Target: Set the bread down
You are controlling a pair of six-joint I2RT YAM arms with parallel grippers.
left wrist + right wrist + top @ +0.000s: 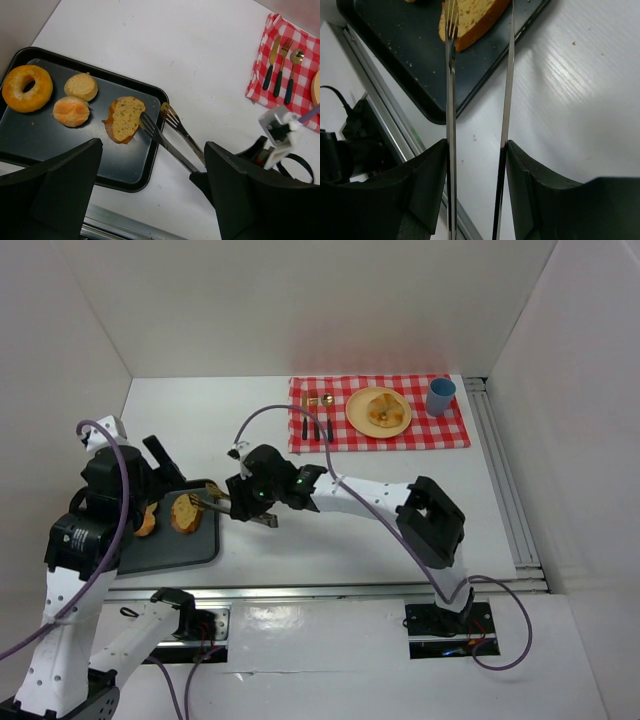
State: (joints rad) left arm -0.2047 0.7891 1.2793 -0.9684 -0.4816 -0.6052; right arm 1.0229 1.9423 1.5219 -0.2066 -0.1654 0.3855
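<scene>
**Tongs at the bread slice on the tray**

The right jaws are clenched on a pair of metal tongs (451, 100). In the right wrist view the two tong arms run up between the black fingers (425, 185), each arm lying against a finger's inner face. The tongs stand parted. In the left wrist view one forked tip sits at the right edge of the bread slice (125, 118), and the other tip lies over the rim of the dark tray (45, 132). Whether the first tip presses on the slice I cannot tell.

The slice lies flat on the tray, close to its right side. To its left on the same tray are two round buns (71, 111) and, at the far left of the frame, a ring-shaped roll (27, 88).

The left jaws are released. Their fingers (55, 190) stand wide apart at the bottom of the left wrist view, with nothing gripped between them, above the tray's near edge. In the top view the left arm (100, 490) sits at the middle left of the frame, over the tray.

Toward the upper right of the top view a red checked cloth (450, 430) lies on the white tabletop (250, 430). On it sits a yellow plate (352, 410) carrying more bread pieces (382, 412). A blue cup (440, 396) stands to the right of the plate and cutlery (315, 418) lies to its left. The plate is well apart from the tray.
</scene>
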